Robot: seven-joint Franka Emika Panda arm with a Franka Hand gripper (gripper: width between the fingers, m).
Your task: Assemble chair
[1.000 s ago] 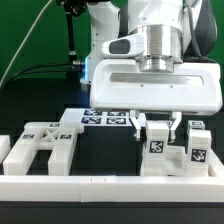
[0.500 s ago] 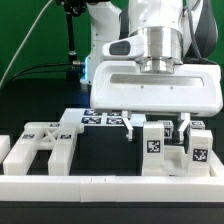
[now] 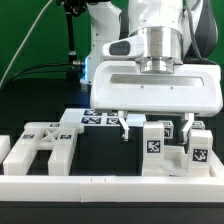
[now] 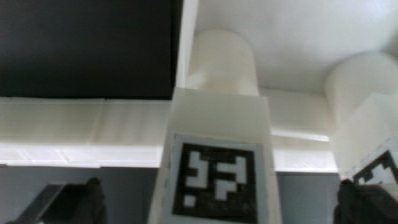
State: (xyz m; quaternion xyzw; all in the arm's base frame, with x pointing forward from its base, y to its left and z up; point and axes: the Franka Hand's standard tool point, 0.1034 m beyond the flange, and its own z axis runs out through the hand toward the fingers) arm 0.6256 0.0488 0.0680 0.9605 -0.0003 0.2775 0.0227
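The chair lies in loose matte white parts. A slotted frame (image 3: 45, 145) sits at the exterior view's left. An upright tagged block (image 3: 155, 147) stands at the right, with a second tagged block (image 3: 197, 150) close beside it. My gripper (image 3: 155, 130) hangs right over the first block and is open. Its fingers (image 3: 124, 128) stand on either side of the block, clear of its faces. In the wrist view the same block (image 4: 217, 120) fills the middle, tag facing the camera. The dark fingertips (image 4: 75, 203) stay apart from it at both sides.
The marker board (image 3: 100, 118) lies behind the parts on the black table. A long white border bar (image 3: 100, 185) runs along the front edge. The arm's wide white housing (image 3: 155, 85) hangs low over the right-hand blocks.
The jaws have spread from a grip on the upright tagged block to wide open and have let it go. The block stays standing in place.
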